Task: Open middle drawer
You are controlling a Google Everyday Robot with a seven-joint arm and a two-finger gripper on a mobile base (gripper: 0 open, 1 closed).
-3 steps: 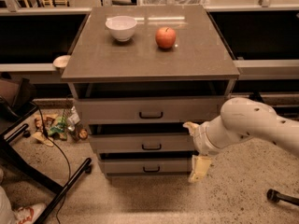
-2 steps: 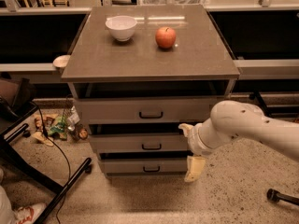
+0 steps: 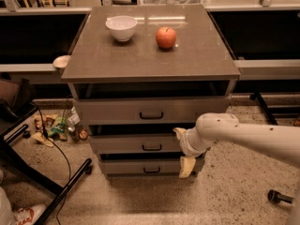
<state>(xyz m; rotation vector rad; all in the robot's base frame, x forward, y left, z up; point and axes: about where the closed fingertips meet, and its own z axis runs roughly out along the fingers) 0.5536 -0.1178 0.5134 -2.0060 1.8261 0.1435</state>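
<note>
Speckled floor is seen below; the likely rigid middle drawer is best taken by its handle, the gripper spread open at its right.

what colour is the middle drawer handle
Black handle on the grey middle drawer, camera view; pincer at its right end.

Gripper blocks right end of middle drawer; handle unobstructed.

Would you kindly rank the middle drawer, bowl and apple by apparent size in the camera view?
1. middle drawer
2. bowl
3. apple
The gripper sits at the drawer's right end.
</note>
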